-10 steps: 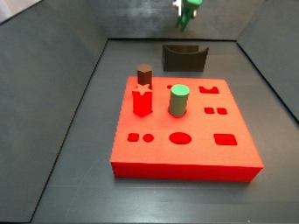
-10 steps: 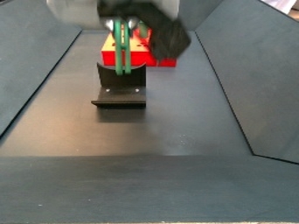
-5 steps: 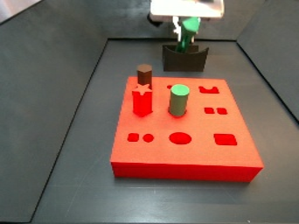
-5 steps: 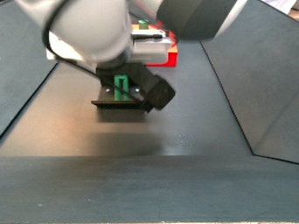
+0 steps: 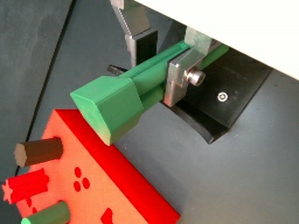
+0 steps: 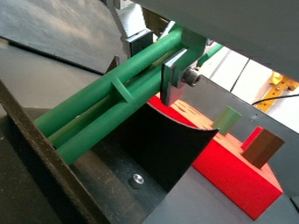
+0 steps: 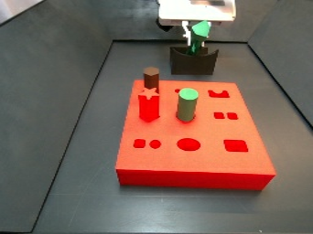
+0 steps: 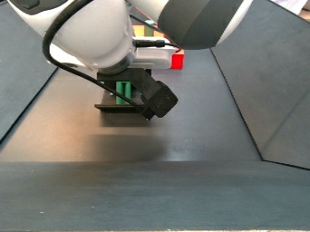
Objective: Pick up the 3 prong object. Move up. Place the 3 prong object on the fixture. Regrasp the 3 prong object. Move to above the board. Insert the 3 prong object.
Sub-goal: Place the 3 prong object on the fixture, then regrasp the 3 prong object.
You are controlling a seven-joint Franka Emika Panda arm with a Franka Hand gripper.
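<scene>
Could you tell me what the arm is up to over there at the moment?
The gripper has its jaws shut on the 3 prong object, a long green piece, and holds it right over the fixture at the far end of the floor. Whether the piece touches the fixture's notch cannot be told. The board, with pegs standing in it, lies apart, nearer the middle.
</scene>
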